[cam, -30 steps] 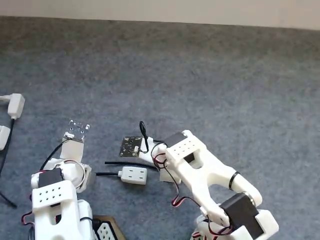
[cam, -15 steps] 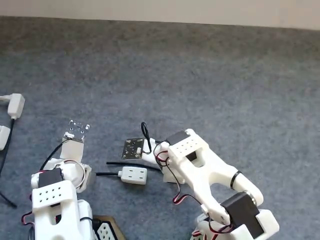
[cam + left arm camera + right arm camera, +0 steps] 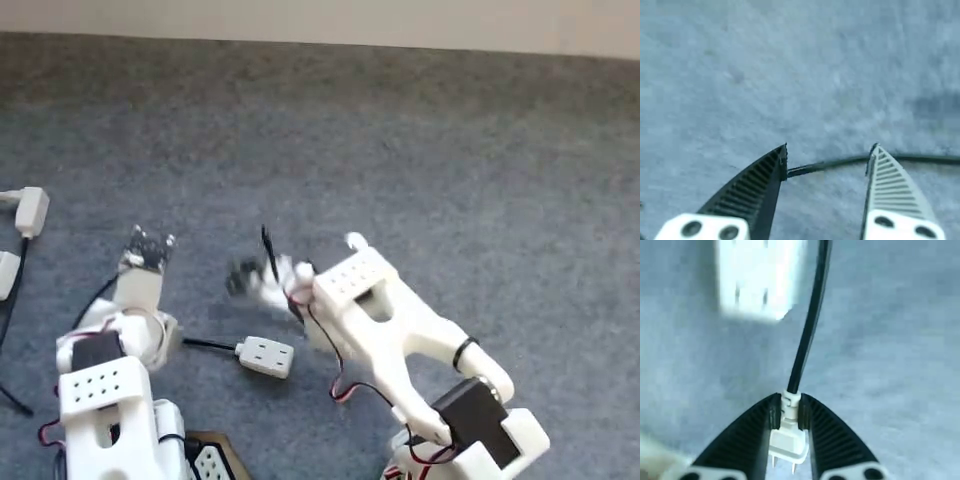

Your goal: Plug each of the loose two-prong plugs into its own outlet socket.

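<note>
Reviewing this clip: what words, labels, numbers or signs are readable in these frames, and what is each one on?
No text can be read anywhere.
outlet block: plain white, slots alone, no print visible.
plug in the right claw: no marking visible.
small board on the left arm's wrist: any print is too small and blurred to read.

The end effector [image 3: 787,402] has its two black fingers closed tight on a white plug [image 3: 787,437]. The plug's two small metal prongs point back at the camera. A black cord [image 3: 810,325] runs away from the plug over the grey carpet [image 3: 890,340]. It passes just beside a white outlet block [image 3: 760,277] with thin slots.
</note>
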